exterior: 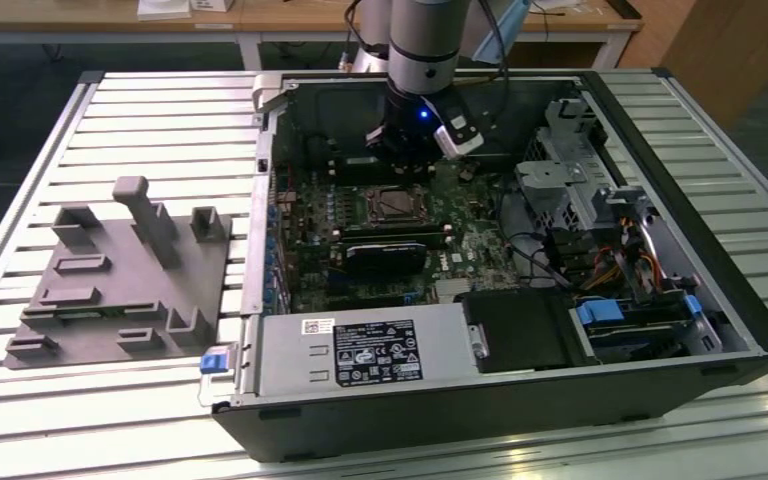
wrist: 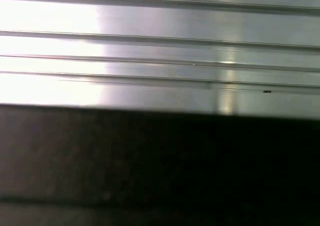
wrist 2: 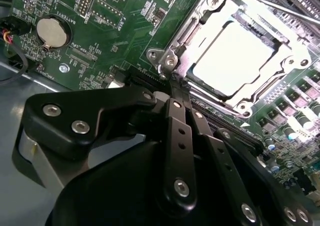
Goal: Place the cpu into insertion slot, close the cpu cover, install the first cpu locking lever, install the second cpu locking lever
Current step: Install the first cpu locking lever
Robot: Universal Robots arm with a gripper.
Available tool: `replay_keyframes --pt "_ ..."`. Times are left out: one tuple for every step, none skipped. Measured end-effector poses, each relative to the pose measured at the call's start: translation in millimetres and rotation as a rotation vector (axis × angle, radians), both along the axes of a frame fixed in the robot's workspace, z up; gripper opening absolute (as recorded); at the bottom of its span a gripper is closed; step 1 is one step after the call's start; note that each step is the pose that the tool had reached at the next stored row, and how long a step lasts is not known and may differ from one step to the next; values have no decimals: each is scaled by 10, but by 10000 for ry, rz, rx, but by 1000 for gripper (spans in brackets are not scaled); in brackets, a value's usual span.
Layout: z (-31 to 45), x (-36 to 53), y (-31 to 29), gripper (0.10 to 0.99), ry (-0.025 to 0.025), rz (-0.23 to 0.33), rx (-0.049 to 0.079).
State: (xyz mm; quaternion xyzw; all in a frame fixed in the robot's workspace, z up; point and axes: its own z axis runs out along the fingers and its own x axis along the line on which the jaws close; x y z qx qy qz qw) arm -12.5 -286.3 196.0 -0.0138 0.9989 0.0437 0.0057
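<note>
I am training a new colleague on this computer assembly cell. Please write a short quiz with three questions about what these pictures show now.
1. True or false: the cpu already lies in the insertion slot.
2. In the second wrist view, the cpu cover is: A) lowered around the chip, B) standing upright, C) lying on the table.
3. Fill in: in the second wrist view, the gripper has its fingers ____ and holds nothing, near a corner of the socket.

Key: 1 true. 2 A. 3 shut.
</note>
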Motion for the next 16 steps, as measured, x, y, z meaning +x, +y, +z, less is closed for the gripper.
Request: replay_keyframes --pt "7 1 2 106 -5 1 23" --pt "15 2 3 106 -7 1 31" --pt "26 2 2 106 -3 1 29" --pt "40 1 0 106 1 1 20" --pt "49 1 0 106 1 1 23" --pt "56 1 0 106 1 1 25" --pt "65 0 0 106 2 1 23" --pt "77 1 0 106 1 1 24" --pt "92 1 0 106 1 1 25" --pt "108 1 0 106 2 1 24" --pt "122 1 0 106 2 1 23" --pt "131 1 0 106 2 1 23" --pt "137 0 0 106 2 2 22" --pt "137 1 -4 106 1 3 25" --pt "137 1 -16 106 1 3 26" --pt "137 1 -25 106 1 2 25"
